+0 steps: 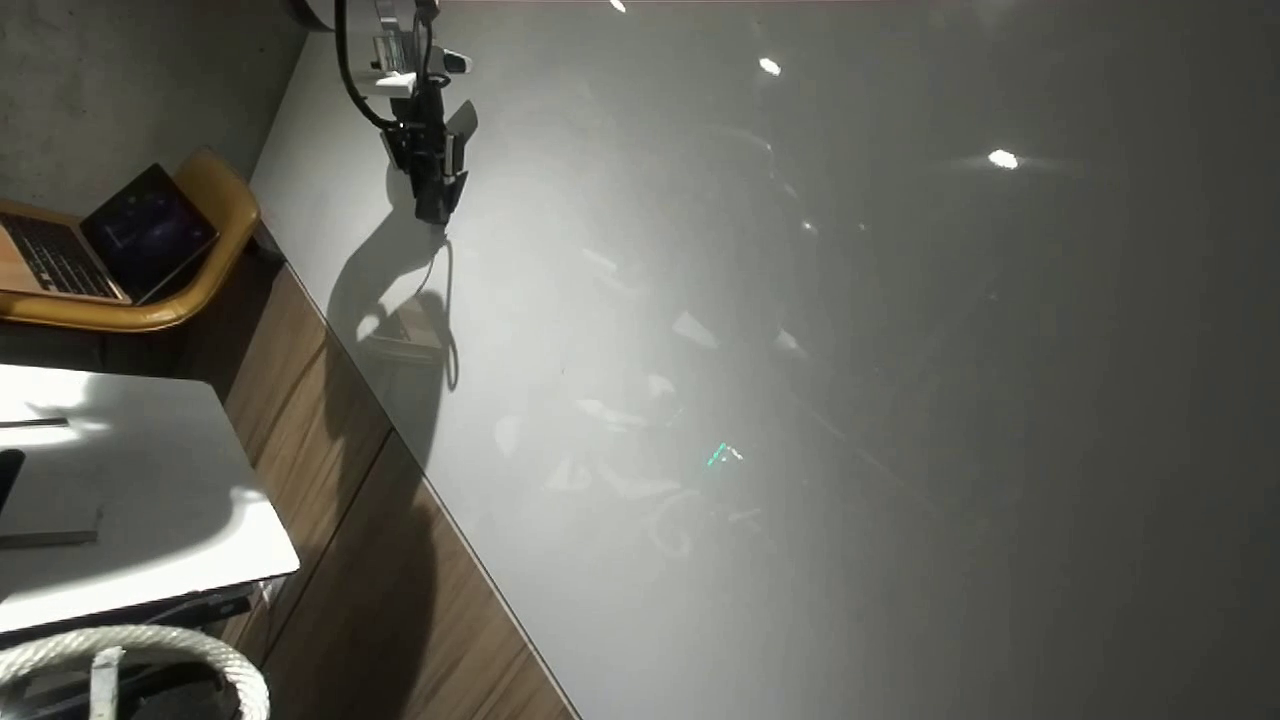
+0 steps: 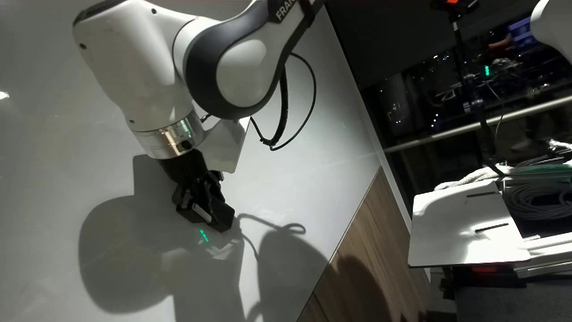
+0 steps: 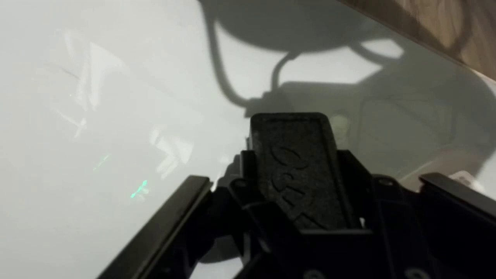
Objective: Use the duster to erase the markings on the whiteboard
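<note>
Black gripper pinches a dark grey eraser, fingers parted only by its width, eraser close to the whiteboard, whether touching cannot be told, wooden panel along the whiteboard's edge, laptop on a yellow chair.

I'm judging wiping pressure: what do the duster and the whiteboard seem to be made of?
The duster looks like foam or plastic, matte dark grey: its face is grainy, with lettering. The whiteboard looks hard and glossy, lights mirroring in it; glass or coated panel, I can't tell.
</note>
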`<state>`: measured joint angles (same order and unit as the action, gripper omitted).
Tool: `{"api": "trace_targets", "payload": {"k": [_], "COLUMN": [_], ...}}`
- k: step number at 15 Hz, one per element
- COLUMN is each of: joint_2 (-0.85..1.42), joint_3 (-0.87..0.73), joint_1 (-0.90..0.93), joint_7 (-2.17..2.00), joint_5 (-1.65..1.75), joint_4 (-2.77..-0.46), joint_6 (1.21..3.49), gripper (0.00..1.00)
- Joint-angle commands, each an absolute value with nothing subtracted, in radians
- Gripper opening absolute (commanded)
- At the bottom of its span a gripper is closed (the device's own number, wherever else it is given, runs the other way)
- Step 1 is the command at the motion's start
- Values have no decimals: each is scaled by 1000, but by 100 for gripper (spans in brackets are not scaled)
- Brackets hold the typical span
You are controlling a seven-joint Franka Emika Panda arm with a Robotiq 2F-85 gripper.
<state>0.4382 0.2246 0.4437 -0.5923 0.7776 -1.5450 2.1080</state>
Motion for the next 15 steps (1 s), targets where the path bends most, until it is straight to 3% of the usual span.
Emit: {"api": "trace_targets", "payload": {"k": [1,5,15], "joint_2": [527,504,276], "joint_3": [176,146,106], "joint_1": [477,455,319], "joint_7": [-481,-443,-502], "joint_5": [800,813,776], "joint_4": [-1322,-1311,-1625], "joint_6": [2009,1941,1965], "gripper": [29,29,29]}}
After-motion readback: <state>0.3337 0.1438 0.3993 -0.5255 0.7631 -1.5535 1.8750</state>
